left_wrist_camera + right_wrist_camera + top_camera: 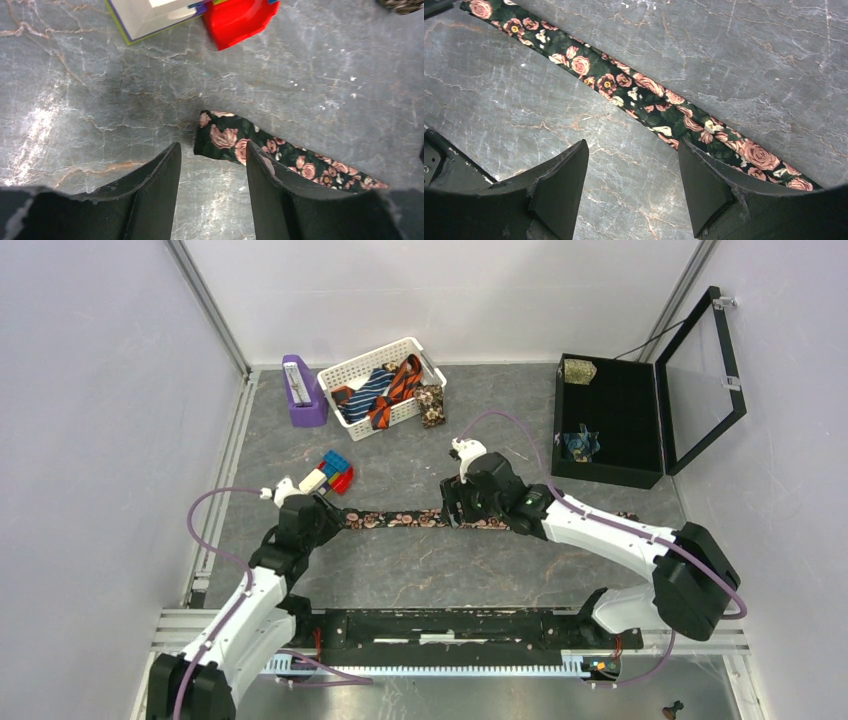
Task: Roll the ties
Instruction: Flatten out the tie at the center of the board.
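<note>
The grey marbled table top (420, 570) is flat and matt, a good ground for rolling. At the right of the top view, the black compartment box (606, 478) stands with its lid up, probably to receive finished rolls. The white plastic lattice basket (352, 362), upper centre, holds the striped ties (375, 390). The dark, soft fabric tie with pink roses (400, 519) lies stretched flat in the middle. The left gripper (212, 150) is parted at the tie's blunt end and holds nothing. The right gripper (633, 150) is wide beside its middle, also empty.
</note>
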Controlling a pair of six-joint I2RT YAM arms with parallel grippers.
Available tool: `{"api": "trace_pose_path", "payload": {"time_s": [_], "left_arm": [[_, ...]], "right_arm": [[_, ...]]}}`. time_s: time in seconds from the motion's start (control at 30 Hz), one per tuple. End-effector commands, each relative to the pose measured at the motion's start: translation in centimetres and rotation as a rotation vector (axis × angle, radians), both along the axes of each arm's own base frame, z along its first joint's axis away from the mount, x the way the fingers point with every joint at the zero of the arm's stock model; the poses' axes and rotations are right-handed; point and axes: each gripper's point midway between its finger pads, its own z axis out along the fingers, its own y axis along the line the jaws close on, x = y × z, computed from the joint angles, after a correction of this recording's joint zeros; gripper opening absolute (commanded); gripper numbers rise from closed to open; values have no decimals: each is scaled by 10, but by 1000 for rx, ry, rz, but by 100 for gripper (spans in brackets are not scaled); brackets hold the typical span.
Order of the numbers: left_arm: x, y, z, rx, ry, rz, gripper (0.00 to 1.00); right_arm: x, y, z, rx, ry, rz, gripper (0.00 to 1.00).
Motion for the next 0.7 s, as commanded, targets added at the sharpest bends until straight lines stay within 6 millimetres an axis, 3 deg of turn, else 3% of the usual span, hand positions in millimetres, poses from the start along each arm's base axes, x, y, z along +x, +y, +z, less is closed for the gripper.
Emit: {"api": "trace_pose_path", "payload": {"time_s": [0.0,0.67], "left_arm": [[14,-1,12,3,-32,-8,56],[16,2,-9,3,45,3,48]], "right_arm": [[1,14,17,65,-39,33,73],[-14,1,-4,25,2,47,72]]}}
